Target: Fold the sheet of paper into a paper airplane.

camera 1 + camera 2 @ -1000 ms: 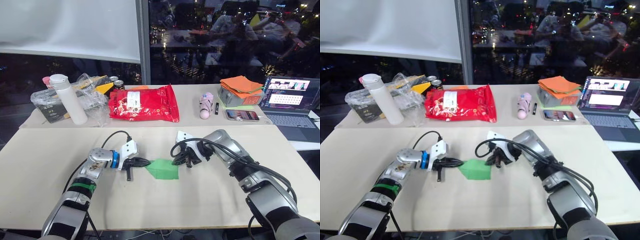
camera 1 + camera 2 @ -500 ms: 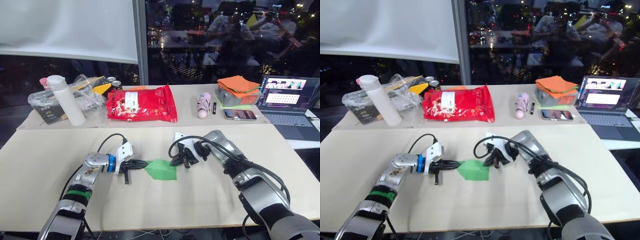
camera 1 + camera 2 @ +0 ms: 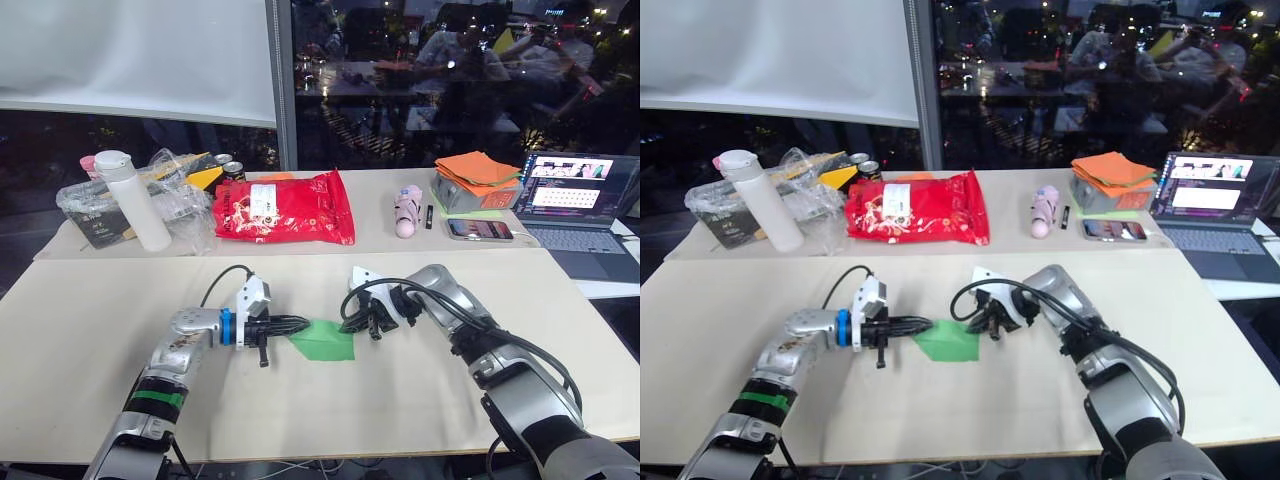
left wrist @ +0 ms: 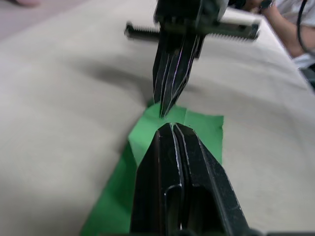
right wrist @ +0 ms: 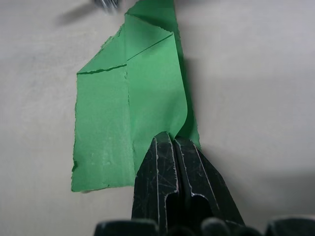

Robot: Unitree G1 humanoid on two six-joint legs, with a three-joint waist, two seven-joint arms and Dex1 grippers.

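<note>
While a clear plastic bag (image 3: 175, 195) of packets sits far back left, the folded sheet of paper (image 3: 323, 340) lies flat on the table (image 3: 400, 420), long axis left-right, pointed end toward my left gripper (image 3: 300, 322). My left gripper hovers shut above that point; my right gripper (image 3: 352, 323) clamps the opposite edge.

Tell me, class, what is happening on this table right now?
A two-armed robot is folding a sheet of green paper lying on the table. The left claw is shut above the paper's pointed end, and the right claw is shut on the opposite edge. The paper is partly creased, not yet an airplane.
</note>
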